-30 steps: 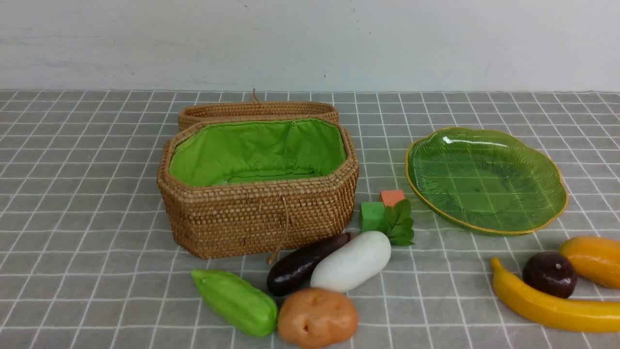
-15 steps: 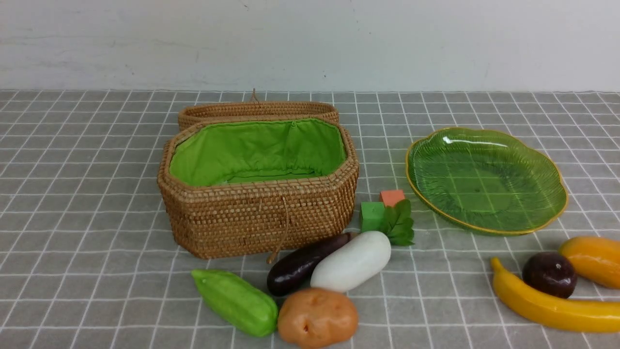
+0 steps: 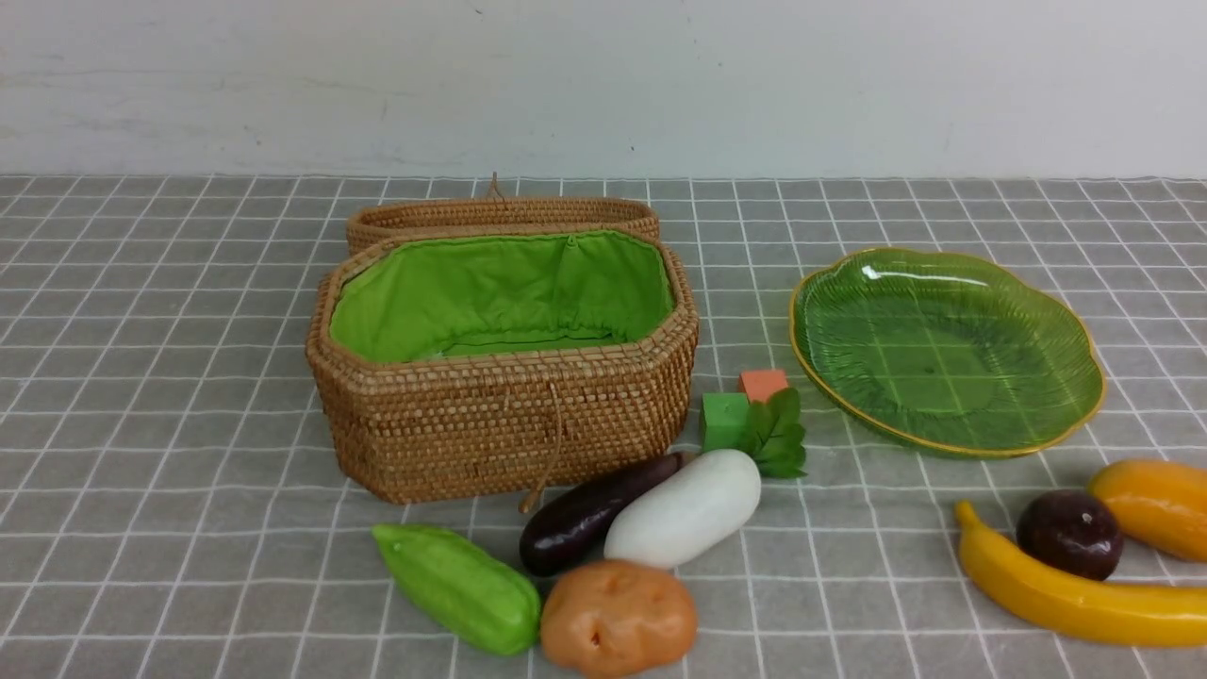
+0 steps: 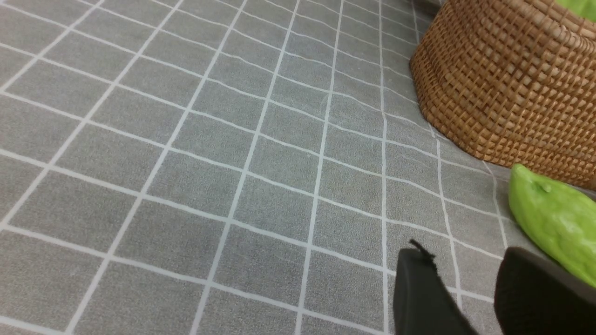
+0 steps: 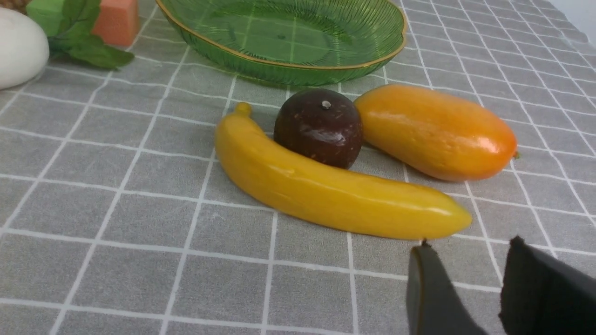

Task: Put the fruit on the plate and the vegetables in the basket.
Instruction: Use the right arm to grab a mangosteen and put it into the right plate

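The brown woven basket stands with its green lining bare. In front of it lie the green gourd, eggplant, white radish and tan potato. To the right, the green plate holds nothing. Near it lie the banana, round purple fruit and mango. My left gripper is open over bare cloth beside the gourd. My right gripper is open just short of the banana's tip. Neither arm shows in the front view.
The basket's woven lid lies behind the basket. A green cube and an orange cube sit between basket and plate, by the radish leaves. A grey checked cloth covers the table, and a white wall stands at the back.
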Tool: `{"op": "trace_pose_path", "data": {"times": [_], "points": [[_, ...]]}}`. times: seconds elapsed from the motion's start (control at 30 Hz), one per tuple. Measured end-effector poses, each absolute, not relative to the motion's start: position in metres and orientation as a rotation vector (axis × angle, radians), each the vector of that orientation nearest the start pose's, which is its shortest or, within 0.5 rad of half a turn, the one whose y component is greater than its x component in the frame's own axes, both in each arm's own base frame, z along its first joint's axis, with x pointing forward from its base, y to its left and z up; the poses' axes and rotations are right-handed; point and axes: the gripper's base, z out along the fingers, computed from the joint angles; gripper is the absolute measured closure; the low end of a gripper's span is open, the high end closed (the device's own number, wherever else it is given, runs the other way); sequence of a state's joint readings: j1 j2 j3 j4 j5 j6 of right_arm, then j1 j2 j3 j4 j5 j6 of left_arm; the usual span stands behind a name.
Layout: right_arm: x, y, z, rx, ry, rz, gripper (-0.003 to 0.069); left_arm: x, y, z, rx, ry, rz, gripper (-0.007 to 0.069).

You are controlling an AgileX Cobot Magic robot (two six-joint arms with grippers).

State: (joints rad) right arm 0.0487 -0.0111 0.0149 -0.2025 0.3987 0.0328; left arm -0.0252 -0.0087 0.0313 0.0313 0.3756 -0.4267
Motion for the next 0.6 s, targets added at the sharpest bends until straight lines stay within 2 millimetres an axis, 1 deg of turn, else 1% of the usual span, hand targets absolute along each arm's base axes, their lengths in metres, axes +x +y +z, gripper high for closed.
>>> {"op": "trace_pose_path", "data": {"times": [0.3,0.43,0.5,0.53,0.6], "points": [[0.052,-0.005,0.174,-0.150,1.874,-0.164,0.0419,0.053,0.000,0.169,-0.358,1.857,-0.279,0.0386],[0.053,-0.005,0.175,-0.171,1.839,-0.188,0.0419,0.053,0.000,0.169,-0.358,1.857,-0.279,0.0386],[0.055,-0.004,0.179,-0.171,1.777,-0.173,0.0419,0.053,0.000,0.169,-0.358,1.857,-0.279,0.0386],[0.056,-0.001,0.188,-0.162,1.671,-0.140,0.0419,0.053,0.000,0.169,-0.358,1.857,-0.279,0.0386],[0.057,0.002,0.202,-0.147,1.526,-0.088,0.0419,0.053,0.000,0.169,-0.358,1.857,-0.279,0.0386]]}}
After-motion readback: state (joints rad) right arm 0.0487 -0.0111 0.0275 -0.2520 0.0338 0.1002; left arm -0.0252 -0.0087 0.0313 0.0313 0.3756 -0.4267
